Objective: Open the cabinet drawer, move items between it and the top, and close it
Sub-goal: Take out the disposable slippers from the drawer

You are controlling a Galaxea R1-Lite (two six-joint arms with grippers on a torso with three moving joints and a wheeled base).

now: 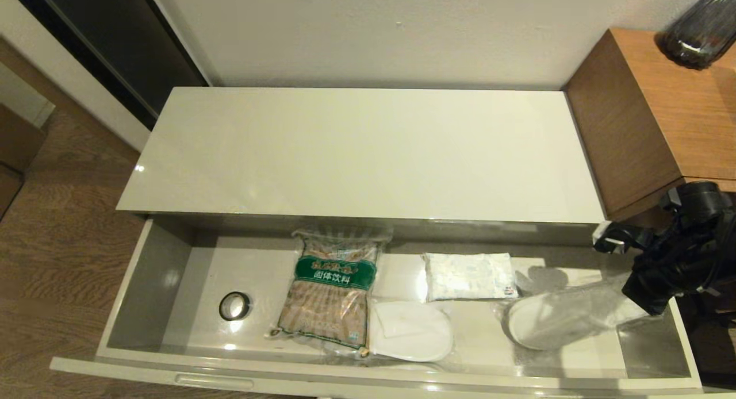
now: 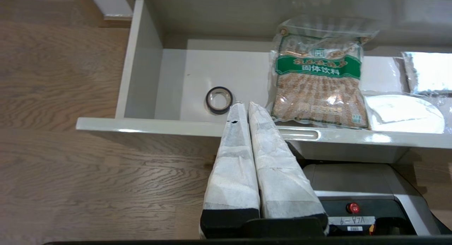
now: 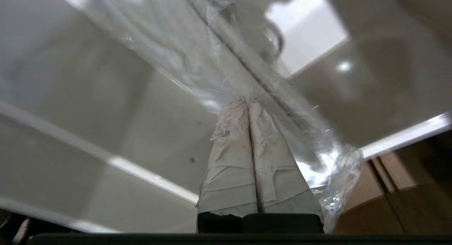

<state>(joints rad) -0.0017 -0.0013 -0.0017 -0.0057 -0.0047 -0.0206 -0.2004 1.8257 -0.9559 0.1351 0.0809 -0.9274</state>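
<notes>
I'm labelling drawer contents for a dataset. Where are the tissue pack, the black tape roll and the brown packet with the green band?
tissue pack (image 1: 470, 276), head view, middle of its white face.
black tape roll (image 1: 234, 306), head view, its ring.
brown packet (image 1: 332, 295), head view, just below the green band.

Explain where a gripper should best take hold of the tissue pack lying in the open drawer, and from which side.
Probably from above, pinching across the tissue pack's short sides: it lies flat on the drawer floor, soft, with clear space above.
</notes>
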